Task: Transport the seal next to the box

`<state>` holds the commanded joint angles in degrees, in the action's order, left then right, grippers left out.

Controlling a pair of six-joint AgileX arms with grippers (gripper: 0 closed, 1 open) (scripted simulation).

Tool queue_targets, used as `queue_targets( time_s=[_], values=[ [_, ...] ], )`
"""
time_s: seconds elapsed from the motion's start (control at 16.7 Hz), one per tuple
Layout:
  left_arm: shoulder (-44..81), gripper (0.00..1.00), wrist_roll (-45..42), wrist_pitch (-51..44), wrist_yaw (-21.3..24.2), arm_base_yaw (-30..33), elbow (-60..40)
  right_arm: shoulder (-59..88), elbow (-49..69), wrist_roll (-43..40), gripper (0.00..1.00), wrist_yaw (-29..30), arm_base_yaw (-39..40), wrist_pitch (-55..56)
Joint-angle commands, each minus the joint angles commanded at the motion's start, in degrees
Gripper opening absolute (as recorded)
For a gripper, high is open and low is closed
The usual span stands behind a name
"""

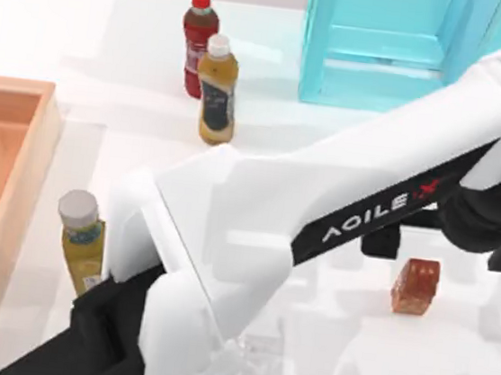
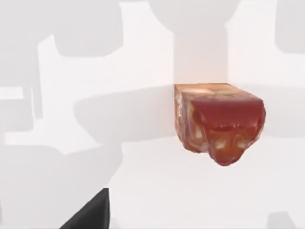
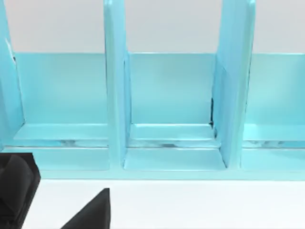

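Observation:
The seal (image 1: pixel 416 286) is a small reddish-brown mottled block standing on the white table at the right; the left wrist view shows the seal (image 2: pixel 219 124) close up, free of any grip. My left arm reaches across the table from the lower left, and its gripper (image 1: pixel 447 246) hovers open just above and behind the seal, not touching it. The box (image 1: pixel 22 207), light-orange wood with thick walls, lies at the table's far left edge, well away from the seal. My right gripper (image 3: pixel 52 210) faces the turquoise shelf.
A turquoise shelf (image 1: pixel 384 49) stands at the back right. A red bottle (image 1: pixel 197 41) and a brown-yellow bottle (image 1: pixel 217 93) stand at the back centre. A yellow bottle with a grey cap (image 1: pixel 81 241) stands beside the box's right wall, close to my left arm.

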<state>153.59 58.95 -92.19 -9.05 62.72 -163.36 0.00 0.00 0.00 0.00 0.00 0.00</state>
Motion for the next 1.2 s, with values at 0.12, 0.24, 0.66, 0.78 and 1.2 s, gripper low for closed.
queue_targets(
  time_s=[0.12, 0.24, 0.66, 0.78, 1.2],
  values=[
    [1.76, 1.00, 1.06, -1.88, -0.31, 0.13, -2.27, 0.00, 0.00, 0.00, 1.00, 0.00, 0.00, 0.00],
    [2.20, 1.00, 1.34, -2.37, -0.39, 0.16, -2.88, 0.00, 0.00, 0.00, 1.00, 0.00, 0.00, 0.00],
    [4.39, 1.00, 1.09, -2.69, -0.32, -0.22, -5.04, 0.00, 0.00, 0.00, 1.00, 0.00, 0.00, 0.00],
    [8.35, 1.00, 0.90, -3.44, -0.27, -0.33, -9.57, 0.00, 0.00, 0.00, 1.00, 0.00, 0.00, 0.00],
    [25.33, 1.00, -0.41, -6.42, 0.13, -1.59, -30.37, 0.00, 0.00, 0.00, 1.00, 0.00, 0.00, 0.00]
  ],
)
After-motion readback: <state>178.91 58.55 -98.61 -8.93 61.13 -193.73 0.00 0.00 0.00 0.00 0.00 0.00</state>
